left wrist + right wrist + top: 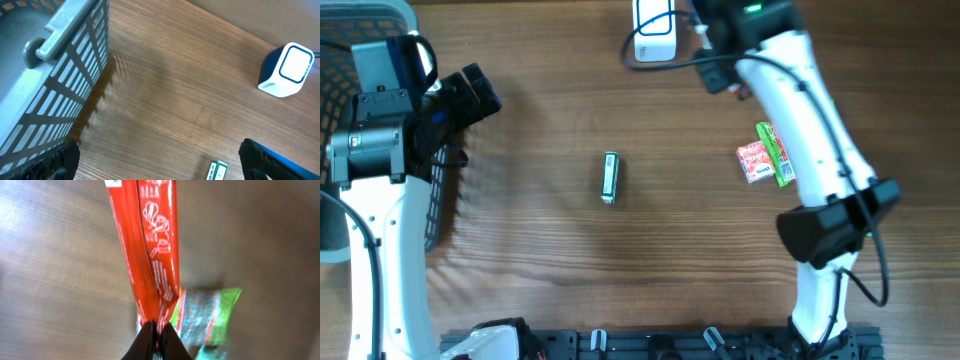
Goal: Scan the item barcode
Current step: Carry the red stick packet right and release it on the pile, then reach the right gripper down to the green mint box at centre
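— Which step are we on?
— Putting the item down, I'd say. My right end effector (154, 330) is pinched tight on a glossy red foil packet (150, 255), at the top of the overhead frame beside the white box-shaped scanner (655, 35). My left end effector (157, 150) gapes wide, empty.
— Next?
— Release the packet onto the other packets.
— Any print?
— White lettering, too blurred to read.

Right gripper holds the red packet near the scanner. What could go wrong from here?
The right gripper pinches the red packet only by a thin edge, so it could slip or swing mid-move. It also sits close to the scanner and might knock it.
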Action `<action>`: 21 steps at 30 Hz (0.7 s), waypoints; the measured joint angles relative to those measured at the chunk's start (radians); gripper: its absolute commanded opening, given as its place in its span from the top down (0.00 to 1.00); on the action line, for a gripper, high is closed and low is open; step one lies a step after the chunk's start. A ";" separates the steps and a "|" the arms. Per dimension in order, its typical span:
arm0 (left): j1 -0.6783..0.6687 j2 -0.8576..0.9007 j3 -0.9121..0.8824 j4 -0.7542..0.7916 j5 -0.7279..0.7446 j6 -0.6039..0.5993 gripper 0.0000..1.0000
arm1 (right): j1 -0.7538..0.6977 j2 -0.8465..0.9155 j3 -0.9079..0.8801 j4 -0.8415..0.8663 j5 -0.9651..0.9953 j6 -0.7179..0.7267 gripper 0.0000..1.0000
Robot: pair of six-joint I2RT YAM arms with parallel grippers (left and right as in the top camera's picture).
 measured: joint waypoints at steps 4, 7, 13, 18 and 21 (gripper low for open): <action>0.000 0.000 0.000 0.000 0.000 0.000 0.00 | -0.101 0.006 -0.030 -0.048 -0.086 0.056 0.96; 0.000 0.000 0.000 0.000 0.000 0.000 0.00 | -0.156 0.010 -0.087 -0.047 -0.108 0.087 0.96; 0.000 0.000 0.000 0.000 0.000 0.000 0.00 | -0.228 0.012 -0.285 -0.038 -0.130 0.133 0.81; 0.000 0.000 0.000 0.000 0.000 0.000 0.00 | -0.231 0.021 -0.430 -0.003 -0.138 0.148 0.00; 0.000 0.000 0.000 0.000 0.000 0.000 0.00 | -0.230 0.021 -0.466 0.023 -0.140 0.148 0.00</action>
